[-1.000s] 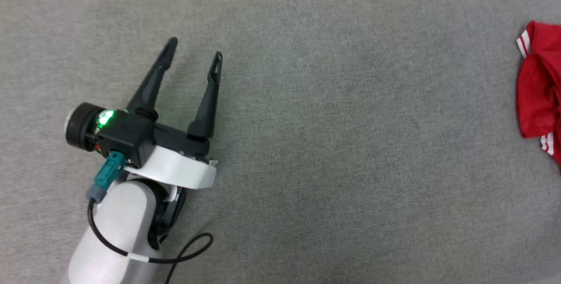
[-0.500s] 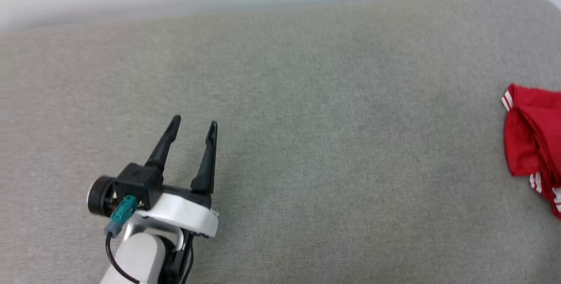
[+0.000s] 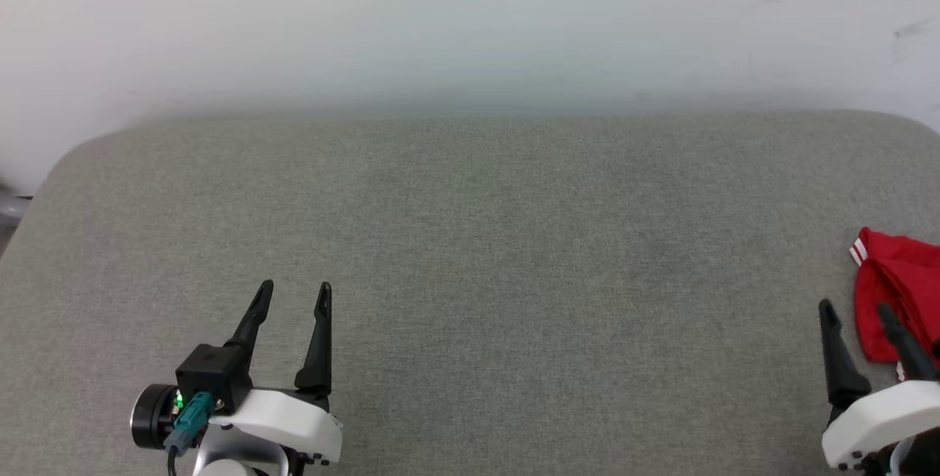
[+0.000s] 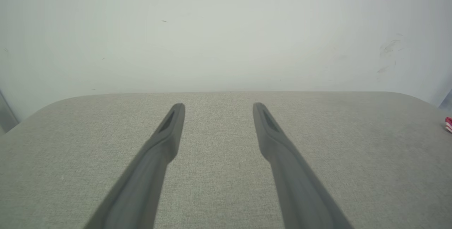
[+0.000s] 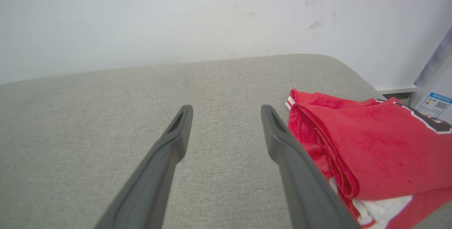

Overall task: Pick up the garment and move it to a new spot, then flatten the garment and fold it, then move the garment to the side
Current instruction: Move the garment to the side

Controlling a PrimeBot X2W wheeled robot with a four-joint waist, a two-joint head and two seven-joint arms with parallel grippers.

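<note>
The garment point(image 3: 899, 270) lies bunched and folded over itself at the right edge of the grey fabric-covered tabletop point(image 3: 470, 241), at about 4 o'clock in the head view, and is cut off by the frame there. In the right wrist view the garment point(image 5: 370, 158) shows as thick red folds with red-and-white striped trim at its far left corner. White cloth shows under the folds, and part of a dark, white-outlined marking sits at its far side.

The left pincer point(image 3: 294, 287) sits at 7 o'clock in the head view with its fingers spread and nothing between them, pointing toward 12 o'clock. It is well apart from the garment. The left wrist view shows the left pincer point(image 4: 218, 105) above bare fabric, with a sliver of the garment point(image 4: 449, 123) at 3 o'clock.

The right pincer point(image 3: 855, 307) sits at 4 o'clock in the head view, also spread and empty. In the right wrist view one finger of the right pincer point(image 5: 227, 108) overlaps the red folds, but I cannot tell whether it touches them. A pale wall point(image 3: 470, 20) rises behind the tabletop.
</note>
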